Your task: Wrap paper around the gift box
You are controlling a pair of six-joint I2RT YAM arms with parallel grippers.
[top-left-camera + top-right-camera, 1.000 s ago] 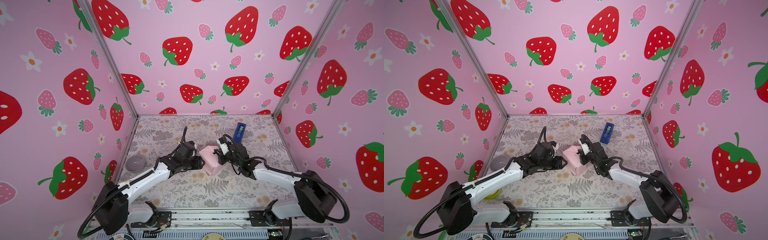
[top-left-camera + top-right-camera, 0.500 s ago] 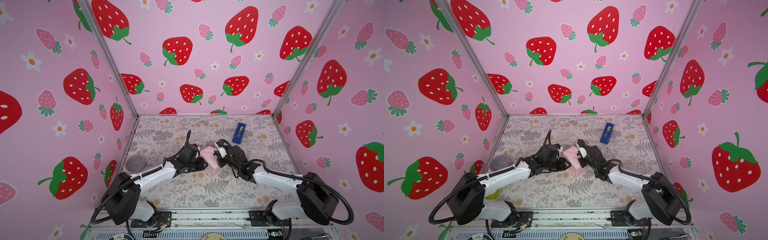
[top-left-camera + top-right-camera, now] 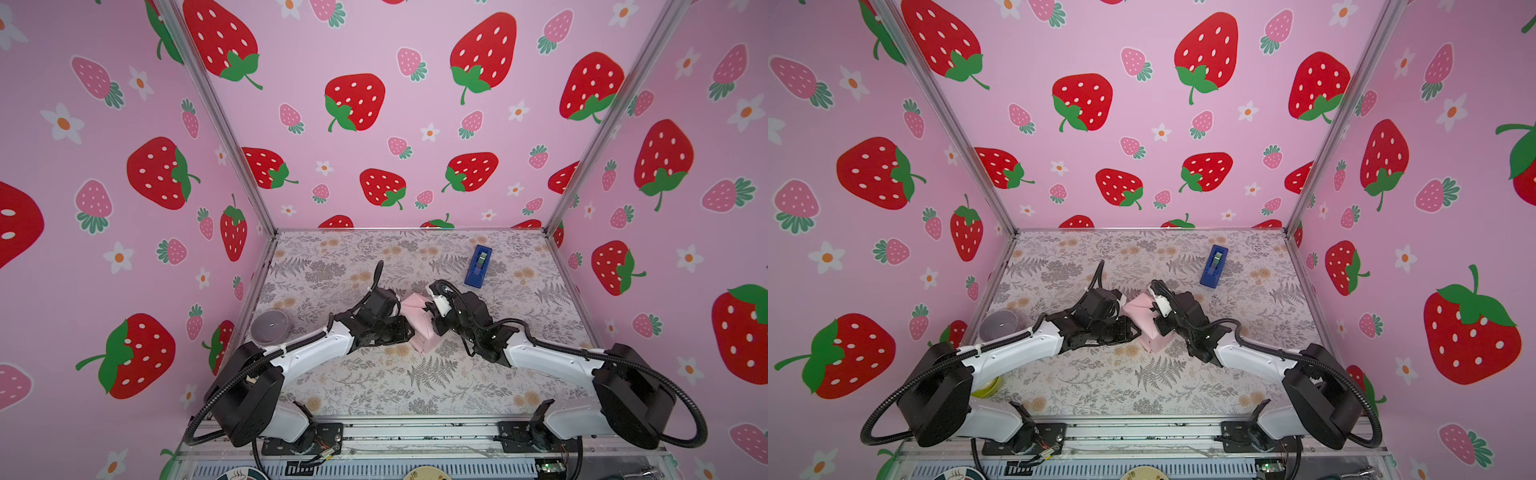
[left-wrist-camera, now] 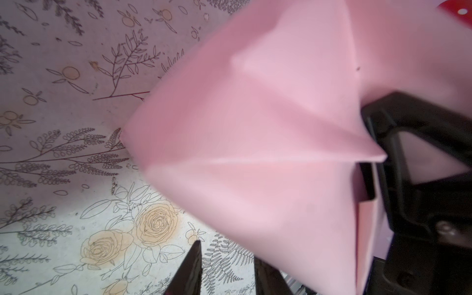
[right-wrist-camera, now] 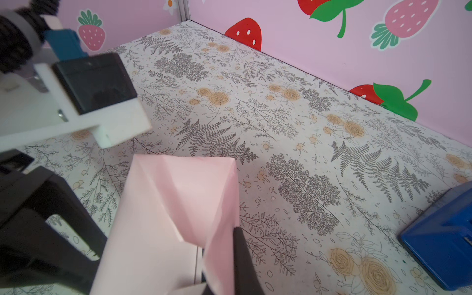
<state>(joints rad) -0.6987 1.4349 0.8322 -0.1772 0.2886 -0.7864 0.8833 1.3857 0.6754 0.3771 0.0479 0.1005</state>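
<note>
Pale pink paper point(image 3: 417, 322), creased, box-shaped bundle

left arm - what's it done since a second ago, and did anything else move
The left arm reached forward, bringing the left pincer up to the paper; its jaws narrowed but remain open, gripping nothing. The right pincer stayed shut on a paper flap. The paper and the dispenser did not shift.

I record a blue tape dispenser point(image 3: 478, 266) back right on the floral mat point(image 3: 332, 257), and a grey round tub point(image 3: 269, 326) at its left edge.
</note>
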